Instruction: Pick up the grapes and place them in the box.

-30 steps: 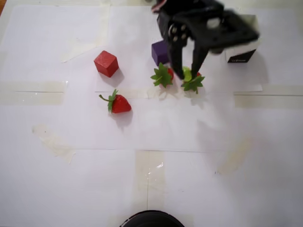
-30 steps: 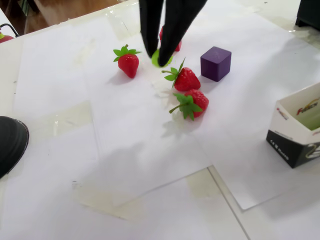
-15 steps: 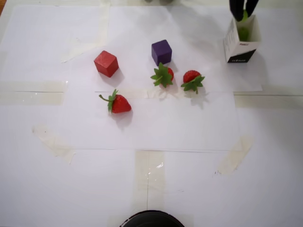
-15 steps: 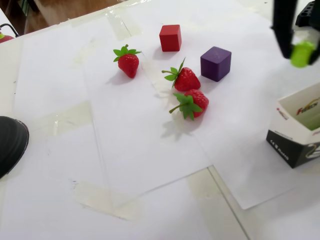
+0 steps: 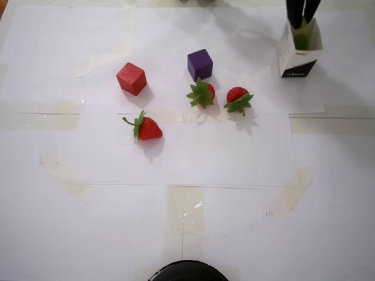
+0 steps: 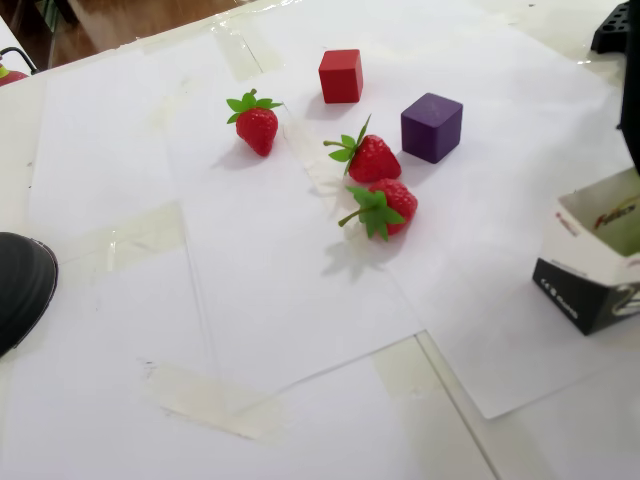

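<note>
1. White paper sheets (image 5: 234,158) taped over a pale table; strips of clear and beige tape across the seams in both views.
2. Standing at the far right in the overhead view: box (image 5: 299,52), a white carton with a black band at its base, top open. Small black and red print on its side, too small to read in either view.
3. Poking down into the box's open top: gripper (image 5: 302,20), 2 dark fingers (image 5: 293,13) close together. Cannot tell whether clenched or released; tips hidden inside the carton.
4. Green showing inside the box at the finger ends: likely grapes (image 5: 302,38), count unclear. Green also glimpsed within the opening in the fixed view (image 6: 625,235).
5. Left of the box in the overhead view: purple cube (image 5: 200,64), then further left a red cube (image 5: 131,78).
6. Left of the box and nearer the camera than the cubes: 3 strawberries (image 5: 237,98) with green leafy tops, 2 side by side just below the purple cube, 1 apart below the red cube.
7. Well away from the box, at the bottom edge of the overhead view: dark round object (image 5: 187,272), partly cut off.
</note>
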Controlling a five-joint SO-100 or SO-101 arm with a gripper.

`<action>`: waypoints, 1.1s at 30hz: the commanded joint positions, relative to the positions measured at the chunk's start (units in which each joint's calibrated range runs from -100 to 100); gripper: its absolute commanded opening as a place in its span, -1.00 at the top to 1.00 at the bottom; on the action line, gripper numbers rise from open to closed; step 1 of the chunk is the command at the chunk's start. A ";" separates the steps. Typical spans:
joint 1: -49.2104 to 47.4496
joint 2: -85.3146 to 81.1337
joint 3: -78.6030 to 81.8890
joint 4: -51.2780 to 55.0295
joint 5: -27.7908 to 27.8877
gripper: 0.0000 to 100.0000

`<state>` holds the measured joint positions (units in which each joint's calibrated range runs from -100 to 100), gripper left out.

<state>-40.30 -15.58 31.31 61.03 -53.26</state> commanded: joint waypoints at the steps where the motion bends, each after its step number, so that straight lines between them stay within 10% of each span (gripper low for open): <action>1: -0.88 -1.44 -0.49 -1.39 0.59 0.89; 33: -0.07 4.84 -13.77 -0.49 1.95 0.60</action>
<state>-40.97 -10.59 25.16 58.34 -51.50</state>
